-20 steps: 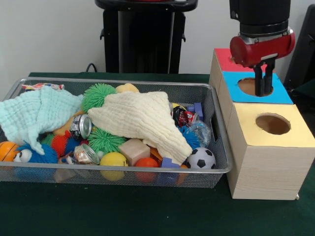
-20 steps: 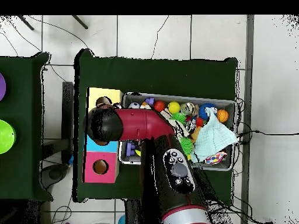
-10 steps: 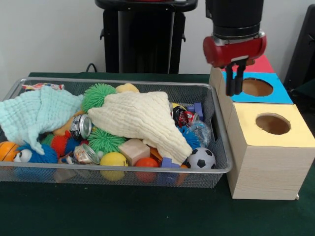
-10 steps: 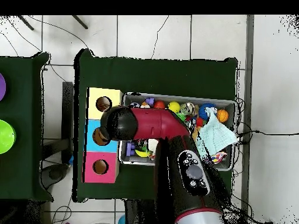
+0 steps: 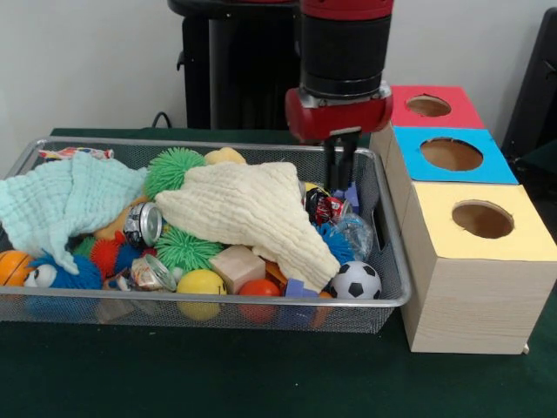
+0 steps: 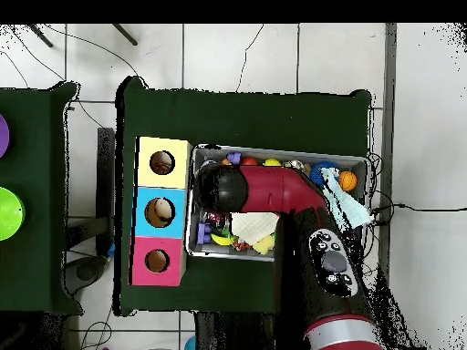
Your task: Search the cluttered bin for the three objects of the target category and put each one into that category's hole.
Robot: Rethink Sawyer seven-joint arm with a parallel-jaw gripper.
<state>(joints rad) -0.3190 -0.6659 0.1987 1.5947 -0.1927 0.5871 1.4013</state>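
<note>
- Claw hangs nearly closed and empty over the bin's right end.
- Descending, I risk snagging the cream cloth or hitting the wire wall.

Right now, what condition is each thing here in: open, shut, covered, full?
gripper: fingers close together, holding nothing visible, over the bin's right end
wire bin: full of clutter
yellow cloth: spread over toys
pale green cloth: draped over the bin's left end
blue hole: open
yellow hole: open

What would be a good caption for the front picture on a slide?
Robot claw hovering over a toy-filled wire bin, beside a box with red, blue and yellow holes.
</note>
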